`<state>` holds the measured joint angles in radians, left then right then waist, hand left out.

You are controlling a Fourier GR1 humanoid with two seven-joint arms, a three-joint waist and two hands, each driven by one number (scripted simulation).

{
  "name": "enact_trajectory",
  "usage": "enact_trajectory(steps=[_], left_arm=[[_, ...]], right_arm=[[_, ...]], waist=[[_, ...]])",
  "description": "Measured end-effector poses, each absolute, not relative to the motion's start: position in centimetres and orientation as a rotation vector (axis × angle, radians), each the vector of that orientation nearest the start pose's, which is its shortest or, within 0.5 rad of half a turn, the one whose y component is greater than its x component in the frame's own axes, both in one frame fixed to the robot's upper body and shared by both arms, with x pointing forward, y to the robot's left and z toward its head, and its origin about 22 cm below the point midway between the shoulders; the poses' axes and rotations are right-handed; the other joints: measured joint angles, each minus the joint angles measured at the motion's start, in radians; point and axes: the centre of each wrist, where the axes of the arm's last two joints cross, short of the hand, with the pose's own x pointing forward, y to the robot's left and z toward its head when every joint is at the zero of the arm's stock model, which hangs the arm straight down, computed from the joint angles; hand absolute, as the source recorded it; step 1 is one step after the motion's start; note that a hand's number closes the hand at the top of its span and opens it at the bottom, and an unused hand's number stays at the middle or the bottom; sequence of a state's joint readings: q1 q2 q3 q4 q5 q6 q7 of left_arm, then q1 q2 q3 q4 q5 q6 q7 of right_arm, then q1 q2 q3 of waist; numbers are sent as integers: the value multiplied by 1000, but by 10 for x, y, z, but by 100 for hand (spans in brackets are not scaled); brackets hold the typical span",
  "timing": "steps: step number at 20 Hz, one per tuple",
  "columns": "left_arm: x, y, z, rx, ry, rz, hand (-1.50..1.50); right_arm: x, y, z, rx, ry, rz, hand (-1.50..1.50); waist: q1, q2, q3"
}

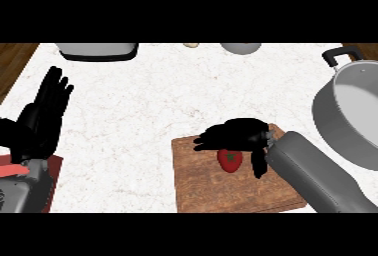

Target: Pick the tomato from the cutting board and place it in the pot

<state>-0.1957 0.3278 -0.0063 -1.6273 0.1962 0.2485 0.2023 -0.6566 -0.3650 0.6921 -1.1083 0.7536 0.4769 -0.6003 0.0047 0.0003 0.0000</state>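
Head view, nearest first: my right hand (235,134) is open at the tomato (229,160), fingers not yet closed round it (it looks not yet lifted) above the cutting board (214,187). My left hand (46,112) rests open at the desk's (148,100) left. Lifting and carrying to the pot (347,117) remain.

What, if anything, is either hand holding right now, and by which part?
The right hand is open at the tomato on the cutting board, fingers still extended, not yet gripping it. The left hand rests open at the view's left, holding nothing.
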Motion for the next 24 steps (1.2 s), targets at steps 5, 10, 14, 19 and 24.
enact_trajectory(steps=[5,10,14,19,24], left_arm=[[279,280,86,193,-1613,63,0],[283,277,82,191,-1614,64,0],[282,282,86,191,-1612,62,0],[286,277,87,196,-1618,60,0],[284,276,83,196,-1614,66,0]], right_arm=[[349,-149,25,178,-1394,2118,-150],[352,-144,19,184,-1405,2173,150],[354,-143,11,199,-1469,2220,150],[352,-141,-2,224,-1508,2245,150],[347,-144,-2,208,-1528,2229,150]], waist=[[2,0,0],[2,1,0],[5,1,0],[3,-5,-1],[-2,-5,-1]])
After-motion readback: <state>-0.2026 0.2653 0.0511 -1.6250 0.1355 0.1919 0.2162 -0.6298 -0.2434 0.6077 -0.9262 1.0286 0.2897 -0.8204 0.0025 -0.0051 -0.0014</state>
